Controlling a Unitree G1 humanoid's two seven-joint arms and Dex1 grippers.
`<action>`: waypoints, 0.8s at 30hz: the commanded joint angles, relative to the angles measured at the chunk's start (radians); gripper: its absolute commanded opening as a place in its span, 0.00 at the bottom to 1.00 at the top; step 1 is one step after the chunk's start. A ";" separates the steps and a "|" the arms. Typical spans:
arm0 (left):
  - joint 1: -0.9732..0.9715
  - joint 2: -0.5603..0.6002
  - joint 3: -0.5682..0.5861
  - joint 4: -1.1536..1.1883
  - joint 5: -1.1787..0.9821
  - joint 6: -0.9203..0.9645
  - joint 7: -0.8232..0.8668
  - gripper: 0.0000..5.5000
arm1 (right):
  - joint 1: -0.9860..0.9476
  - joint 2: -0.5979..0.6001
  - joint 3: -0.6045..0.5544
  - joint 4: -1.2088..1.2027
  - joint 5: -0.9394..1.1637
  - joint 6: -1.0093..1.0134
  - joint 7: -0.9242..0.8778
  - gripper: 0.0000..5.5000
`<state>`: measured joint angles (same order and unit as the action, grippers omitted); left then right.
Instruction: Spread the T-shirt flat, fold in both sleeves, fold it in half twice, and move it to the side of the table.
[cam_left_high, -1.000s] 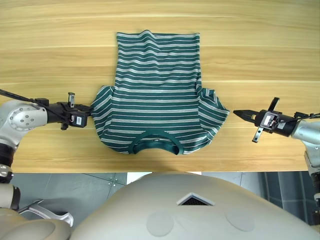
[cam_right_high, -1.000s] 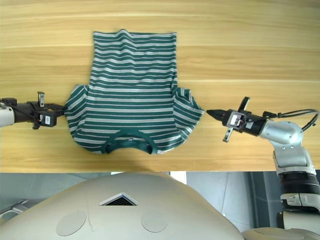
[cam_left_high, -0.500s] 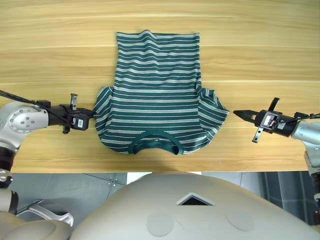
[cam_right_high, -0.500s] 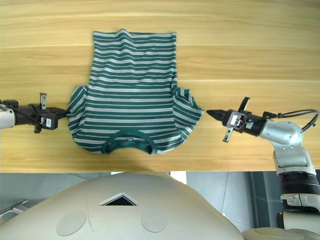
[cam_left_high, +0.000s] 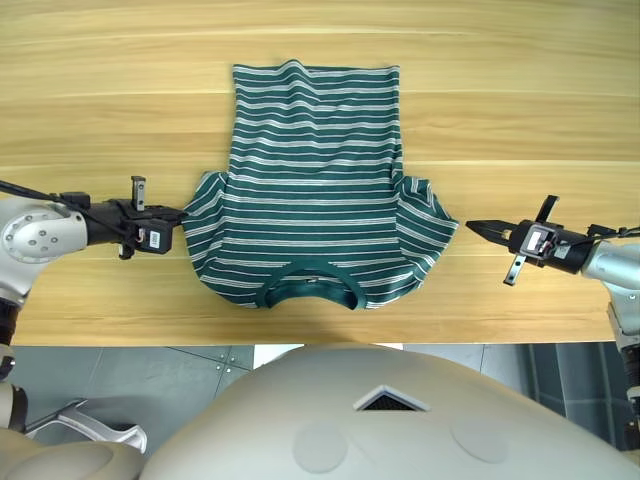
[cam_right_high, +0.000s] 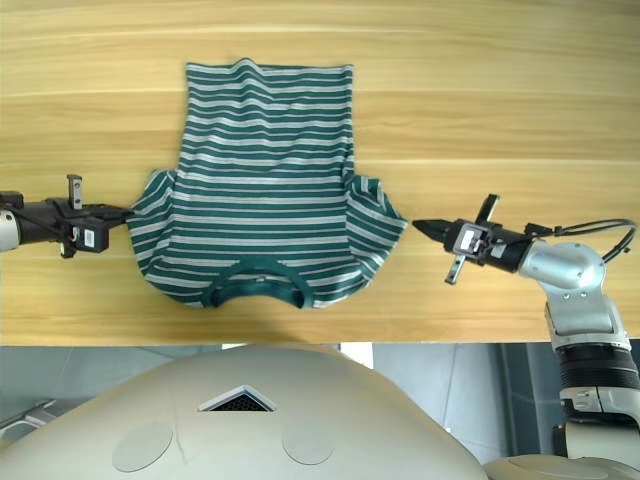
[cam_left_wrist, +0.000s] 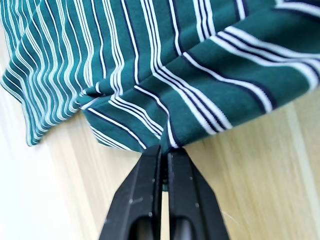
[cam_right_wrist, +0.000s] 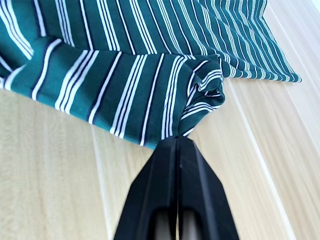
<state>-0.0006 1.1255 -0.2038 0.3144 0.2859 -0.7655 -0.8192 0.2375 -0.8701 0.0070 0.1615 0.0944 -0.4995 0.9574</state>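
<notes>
Left fingers (cam_left_wrist: 148, 195): clenched on left sleeve (cam_left_high: 204, 200) of T-shirt (cam_left_high: 315, 170).
Right fingers (cam_right_wrist: 161, 190): pinched together, empty, just beside right sleeve (cam_left_high: 430, 215).
Long axis: collar (cam_left_high: 312, 283) toward robot, hem (cam_left_high: 315, 70) away.

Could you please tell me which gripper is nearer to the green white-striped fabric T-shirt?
Left. The left gripper is shut on a sleeve edge of the green white-striped fabric T-shirt; the right gripper, shut, points at the opposite sleeve across a small gap.
</notes>
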 joint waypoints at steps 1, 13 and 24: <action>0.024 0.019 0.021 -0.058 -0.046 -0.026 -0.011 0.00 | 0.000 0.011 -0.002 -0.011 0.003 0.010 -0.007 0.00; -0.012 -0.072 -0.026 -0.118 -0.045 -0.041 -0.018 0.00 | -0.008 0.030 0.004 -0.009 -0.003 0.009 -0.003 0.00; -0.056 -0.116 -0.054 -0.154 -0.009 -0.034 -0.020 0.00 | -0.005 0.037 0.007 -0.014 -0.002 0.010 -0.004 0.00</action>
<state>-0.0442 1.0093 -0.2574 0.1876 0.2835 -0.8021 -0.8341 0.2356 -0.8364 0.0114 0.1603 0.0938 -0.4993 0.9573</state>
